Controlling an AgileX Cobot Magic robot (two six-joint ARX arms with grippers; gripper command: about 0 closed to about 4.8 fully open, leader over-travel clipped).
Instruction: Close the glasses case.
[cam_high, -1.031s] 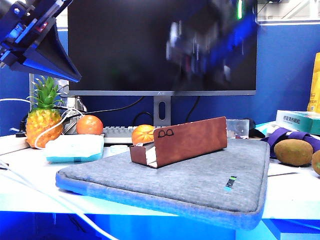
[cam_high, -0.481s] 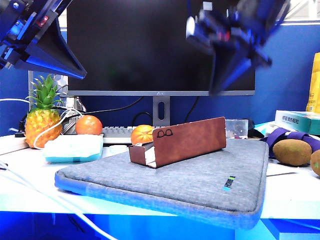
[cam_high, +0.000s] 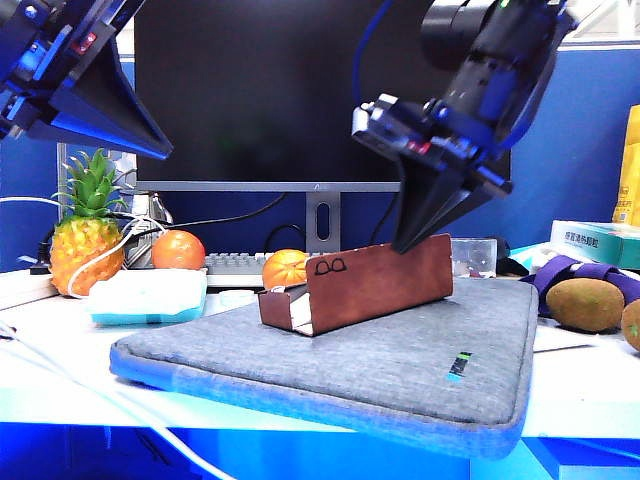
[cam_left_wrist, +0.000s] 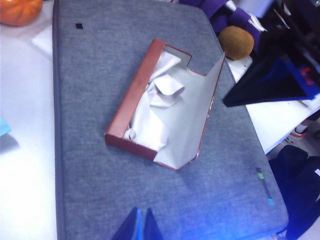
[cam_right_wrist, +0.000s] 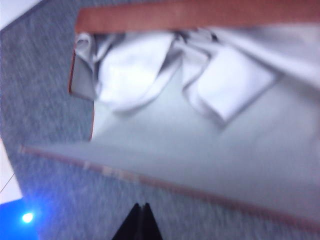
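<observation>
The reddish-brown glasses case (cam_high: 365, 282) lies open on the grey padded sleeve (cam_high: 400, 360), its flap with the black eyeglasses icon standing up. Pale lining and a crumpled white cloth fill the tray (cam_left_wrist: 150, 107), also close up in the right wrist view (cam_right_wrist: 165, 70). My right gripper (cam_high: 402, 246) is shut, its tip just above the flap's top edge near the case's right end; its fingertips (cam_right_wrist: 141, 206) sit together over the sleeve beside the flap rim. My left gripper (cam_high: 155, 155) is shut and hangs high at the far left, tips (cam_left_wrist: 141, 212) closed above the sleeve.
A monitor (cam_high: 250, 90) and keyboard (cam_high: 235, 265) stand behind the case. A pineapple (cam_high: 88, 235), two oranges (cam_high: 180, 250) (cam_high: 285, 268) and a pale blue pack (cam_high: 150, 297) lie at the left. Kiwis (cam_high: 586, 304) and boxes (cam_high: 598, 240) sit at the right.
The right arm has swung down from in front of the monitor and its shut tip now hovers at the flap's top edge. The case and left arm have stayed put.
</observation>
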